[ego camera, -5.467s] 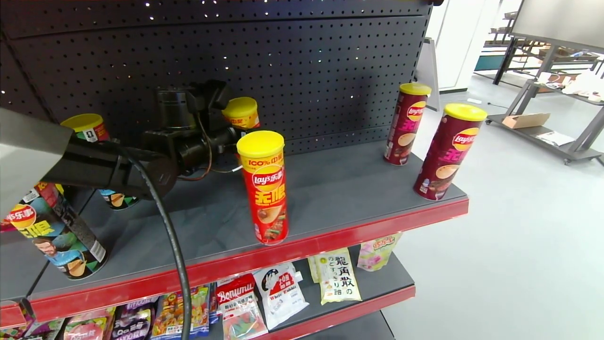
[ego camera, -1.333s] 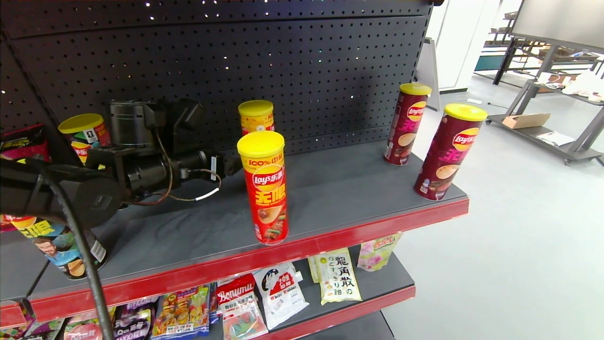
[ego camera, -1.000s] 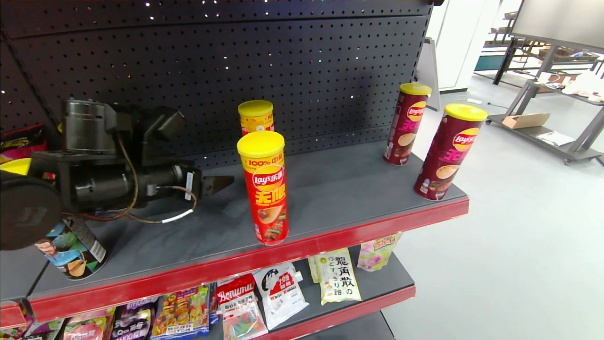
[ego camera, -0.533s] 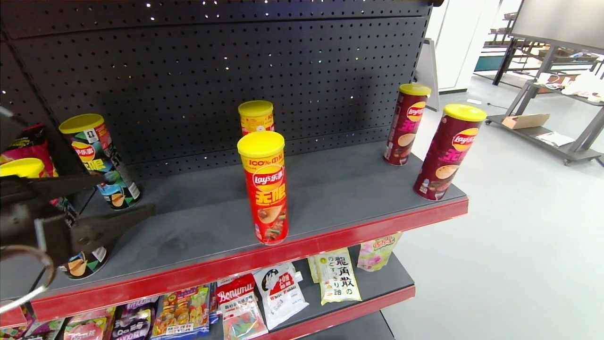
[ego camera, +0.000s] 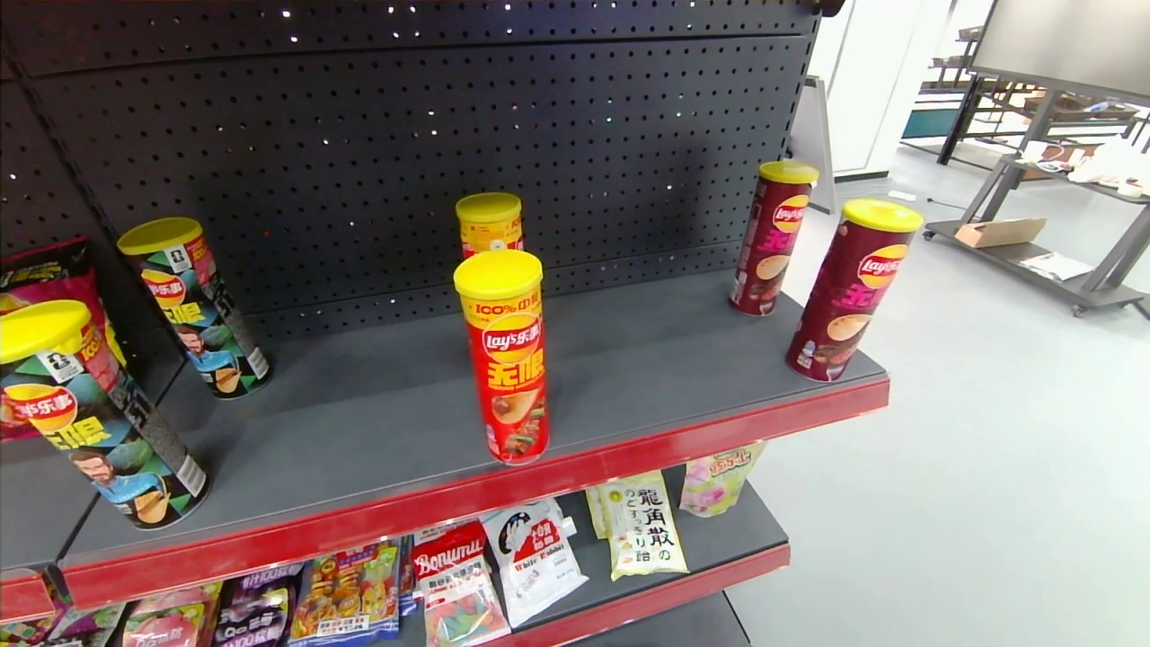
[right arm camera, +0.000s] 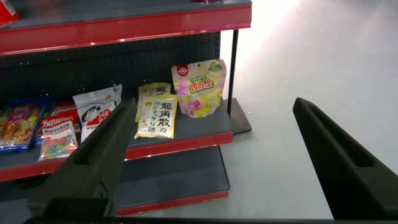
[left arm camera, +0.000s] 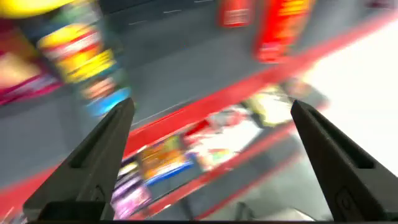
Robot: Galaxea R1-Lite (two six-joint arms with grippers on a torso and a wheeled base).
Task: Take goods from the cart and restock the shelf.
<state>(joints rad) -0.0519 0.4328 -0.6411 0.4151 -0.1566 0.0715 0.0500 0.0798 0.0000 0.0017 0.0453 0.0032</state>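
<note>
Where the left wrist view looks out between them, the two fingers of my left pincer (left arm camera: 211, 104) stand wide apart in front of a blurred red shelf lip.

In the head view, the upper shelf (ego camera: 359, 422) is a grey deck with a red front lip, backed by a black pegboard (ego camera: 404, 135), and it carries six upright yellow-lidded crisp cans:
- **Far left:** the front patterned can (ego camera: 99, 413) stands near the lip, with a pink bag (ego camera: 45, 274) just behind it. The rear patterned can (ego camera: 193, 305) stands farther back, close to the pegboard.
- **Middle:** the front red can (ego camera: 503, 359) stands at the lip. The rear red can (ego camera: 488, 225) stands behind it by the pegboard, its lower part hidden.
- **Right:** the rear maroon can (ego camera: 773, 238) stands toward the back. The front maroon can (ego camera: 849, 288) stands near the shelf's front corner, apart from its neighbour.

Below, the lower shelf (ego camera: 719, 575) holds a row of snack packets, among them a white bag (ego camera: 530, 557), a yellow bag (ego camera: 638, 526) and a pink-and-green bag (ego camera: 719, 476).

Across the floor at far right, a metal rack (ego camera: 1060, 279) bears a cardboard box (ego camera: 997, 229).

The fingers of my right pincer (right arm camera: 214, 102) are likewise spread wide, low down and facing the lower shelf's packets
</note>
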